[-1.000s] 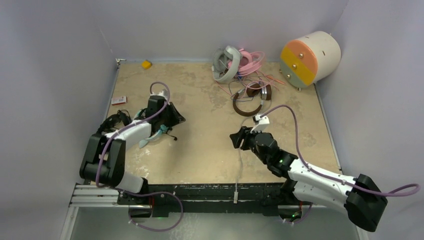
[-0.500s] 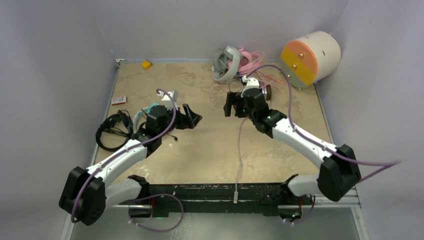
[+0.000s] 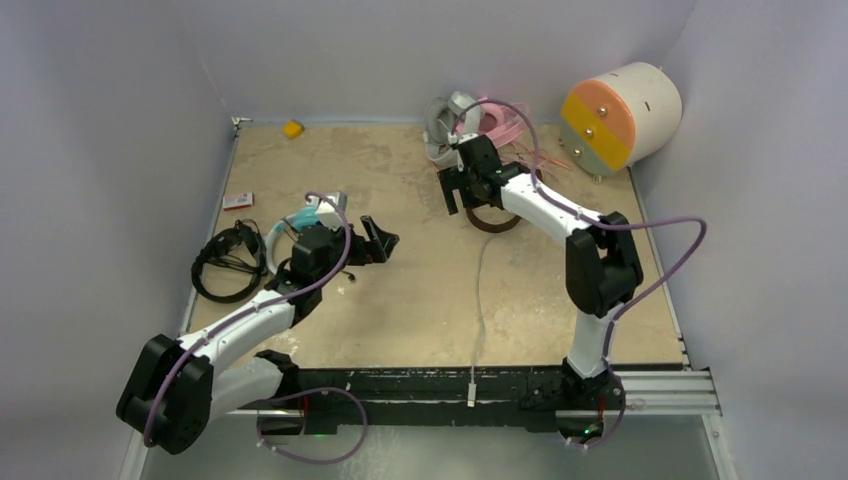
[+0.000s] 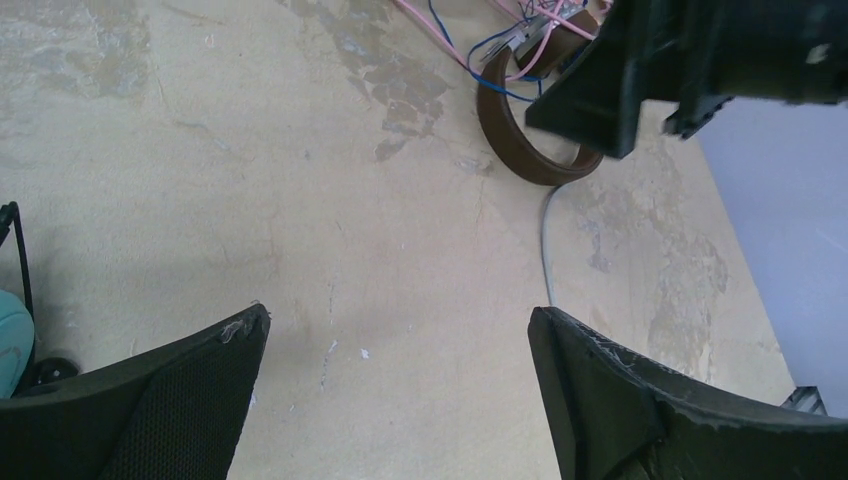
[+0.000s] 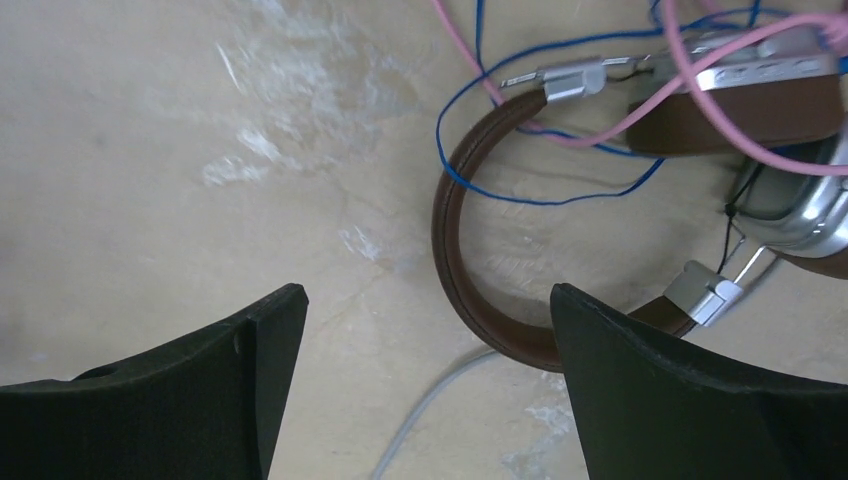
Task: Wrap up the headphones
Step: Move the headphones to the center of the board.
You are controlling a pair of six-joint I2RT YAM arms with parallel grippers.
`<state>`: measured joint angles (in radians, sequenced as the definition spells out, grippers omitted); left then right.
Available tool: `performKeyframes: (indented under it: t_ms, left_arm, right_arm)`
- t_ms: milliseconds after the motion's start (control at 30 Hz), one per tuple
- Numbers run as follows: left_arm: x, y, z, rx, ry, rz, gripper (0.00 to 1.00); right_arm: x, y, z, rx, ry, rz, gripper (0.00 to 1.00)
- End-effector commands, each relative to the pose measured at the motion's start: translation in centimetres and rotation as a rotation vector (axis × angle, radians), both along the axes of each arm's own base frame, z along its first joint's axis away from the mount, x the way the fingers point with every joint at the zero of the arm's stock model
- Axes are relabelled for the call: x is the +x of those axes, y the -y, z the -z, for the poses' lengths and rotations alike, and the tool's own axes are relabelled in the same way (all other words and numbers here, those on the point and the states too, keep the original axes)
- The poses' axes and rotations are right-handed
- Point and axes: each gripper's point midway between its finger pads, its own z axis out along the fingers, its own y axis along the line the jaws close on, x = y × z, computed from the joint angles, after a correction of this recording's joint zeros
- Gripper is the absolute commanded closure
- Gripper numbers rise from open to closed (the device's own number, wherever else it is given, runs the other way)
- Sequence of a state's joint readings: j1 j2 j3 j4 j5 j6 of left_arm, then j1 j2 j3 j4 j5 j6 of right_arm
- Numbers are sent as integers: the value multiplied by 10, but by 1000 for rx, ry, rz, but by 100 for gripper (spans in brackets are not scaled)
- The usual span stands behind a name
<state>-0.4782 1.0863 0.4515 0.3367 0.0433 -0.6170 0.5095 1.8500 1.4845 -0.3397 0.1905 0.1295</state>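
Headphones in brown and silver [image 3: 497,225] lie at upper centre of the overhead frame, where the right gripper [image 3: 462,198] has just arrived wide open, while the left gripper [image 3: 378,240], also open, has left the teal-and-white pair [image 3: 292,220], seemingly finished.

A big cream cylinder [image 3: 622,115] with an orange-and-yellow face lies on its side by the far right corner of the mottled beige surface [image 3: 420,300]. A small yellow block [image 3: 292,128] sits at the far left corner. A small red-and-white packet [image 3: 238,201] lies near the left edge.
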Motion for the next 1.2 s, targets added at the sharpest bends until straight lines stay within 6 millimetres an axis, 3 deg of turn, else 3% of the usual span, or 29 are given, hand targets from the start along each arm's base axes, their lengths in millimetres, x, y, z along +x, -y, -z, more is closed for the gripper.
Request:
performKeyframes:
  t_ms: [0,167,367,500,567,700,833,933,1033,1167]
  left_arm:
    - [7,0,-23,-42,80,-25,1]
    - [11,-20,-12,30,43,-122,2]
    - [8,-31,-11,45,56,-164,4]
    - [9,-24,-2,67,36,-120,7]
    - [11,-20,3,80,10,-107,7]
    - [12,-20,8,84,-13,-113,7]
    - [12,-34,14,82,-35,-196,4]
    - [10,-44,17,74,-51,-258,4]
    - [6,-42,12,45,-24,-244,3]
    - [4,-29,8,17,6,-169,3]
  right_arm:
    - [-6,18,22,-130,-110,-72,6]
    - [4,26,49,-132,-183,-63,9]
    - [0,15,75,-43,-264,-83,20]
    - [-4,9,81,-9,-268,-89,34]
    - [-20,-5,81,52,-304,-123,43]
    - [-67,-63,65,181,-338,-268,46]
    - [-125,-131,28,362,-354,-536,45]
    - [-134,-133,0,412,-312,-553,46]
    - [-129,-123,-18,396,-242,-507,44]
    - [-114,-101,-13,321,-180,-366,34]
